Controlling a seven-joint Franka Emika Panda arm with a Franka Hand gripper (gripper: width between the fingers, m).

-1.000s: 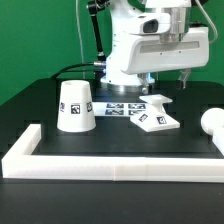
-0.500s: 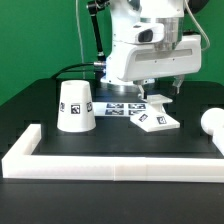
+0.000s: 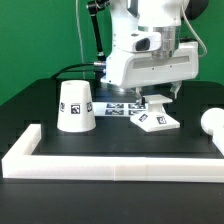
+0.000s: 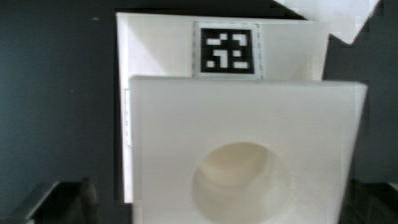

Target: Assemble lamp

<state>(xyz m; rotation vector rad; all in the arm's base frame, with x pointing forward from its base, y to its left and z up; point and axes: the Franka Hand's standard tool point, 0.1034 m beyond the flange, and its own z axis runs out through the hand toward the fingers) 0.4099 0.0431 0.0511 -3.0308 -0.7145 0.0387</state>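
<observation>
The lamp base (image 3: 158, 119) lies flat on the black table, right of centre in the exterior view. In the wrist view the base (image 4: 240, 110) fills the picture, with a square tag (image 4: 226, 48) and a round socket hole (image 4: 240, 180). My gripper (image 3: 163, 96) hangs open just above the base, and a dark finger (image 4: 61, 202) shows on either side of the base. The cone shade (image 3: 75, 105) stands on its wide end at the exterior view's left. The round bulb (image 3: 212, 120) lies at the right edge.
A long white rail-like border (image 3: 110, 163) runs along the table's front, with short arms at both ends. The marker board (image 3: 122, 108) lies flat behind the base, partly under the arm. A green wall stands behind.
My gripper has come down toward the lamp base, and its fingers are now close over it. The shade, bulb and base have not moved.
</observation>
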